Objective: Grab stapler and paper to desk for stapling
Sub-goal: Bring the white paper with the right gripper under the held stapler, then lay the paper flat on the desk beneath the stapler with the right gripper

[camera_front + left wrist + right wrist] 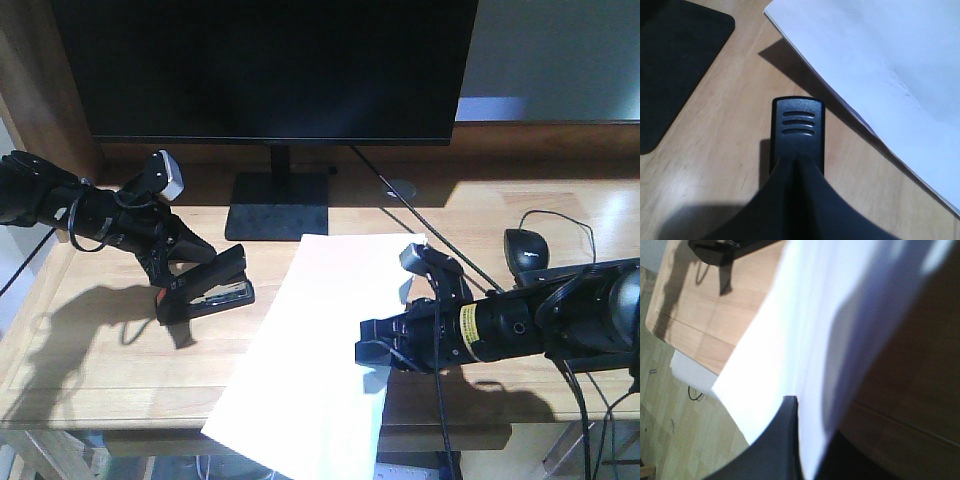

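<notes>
Left tool [180, 270] around stapler [216, 286], long axis toward paper [310, 340].

Stapler [798, 131] dead centre, black end pointing away from me, 3 grooves across its top. My left claw [796, 172] closed on its near part, dark fingers [790, 212] filling bottom of view. Desk [715, 130] light wood underneath. Paper [880, 65] white, fills upper right, edge shadowing wood (near stapler, contact unclear). Black slab [675, 60], rounded corner, upper left.
</notes>
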`<state>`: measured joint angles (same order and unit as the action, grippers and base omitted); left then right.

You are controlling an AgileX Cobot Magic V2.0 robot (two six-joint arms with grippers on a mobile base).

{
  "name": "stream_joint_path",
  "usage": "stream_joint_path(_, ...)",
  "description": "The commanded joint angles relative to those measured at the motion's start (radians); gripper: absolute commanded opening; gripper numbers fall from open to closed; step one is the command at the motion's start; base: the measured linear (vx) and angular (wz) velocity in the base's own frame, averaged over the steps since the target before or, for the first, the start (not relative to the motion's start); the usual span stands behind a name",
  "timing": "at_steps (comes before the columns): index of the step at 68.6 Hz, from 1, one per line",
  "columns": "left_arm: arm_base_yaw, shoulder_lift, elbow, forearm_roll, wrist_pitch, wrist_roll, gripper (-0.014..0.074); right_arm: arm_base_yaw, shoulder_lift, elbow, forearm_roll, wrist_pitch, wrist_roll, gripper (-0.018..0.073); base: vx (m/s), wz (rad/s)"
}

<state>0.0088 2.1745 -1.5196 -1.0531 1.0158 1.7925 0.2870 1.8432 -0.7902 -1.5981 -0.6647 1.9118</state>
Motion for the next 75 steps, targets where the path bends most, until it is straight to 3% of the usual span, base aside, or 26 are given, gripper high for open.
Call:
stream_joint_path(1,-0.006,-0.063,-0.025,-0.05,0.027,-0.007,-0.0006,0.0,-0.023,-0.037,0.03,-0.029,-0.02,-0.0005,0.0,0.0)
stream_joint_path(30,-0.006,-0.063,-0.025,-0.05,0.027,-0.007,-0.0006,0.003,0.103,-0.189,0.025,-0.104,0.029,-0.0005,0.0,0.0)
stream_joint_path(56,-0.006,-0.063,-0.025,-0.05,0.027,-0.007,-0.0006,0.14,0.154,-0.304,-0.023,-0.071,-0.009,-0.0005,0.0,0.0)
stream_joint_path(75,-0.006,-0.063,-0.025,-0.05,0.028,-0.007,-0.0006,0.146,0.111,-0.314,-0.034,-0.112,-0.006,-0.0005,0.0,0.0)
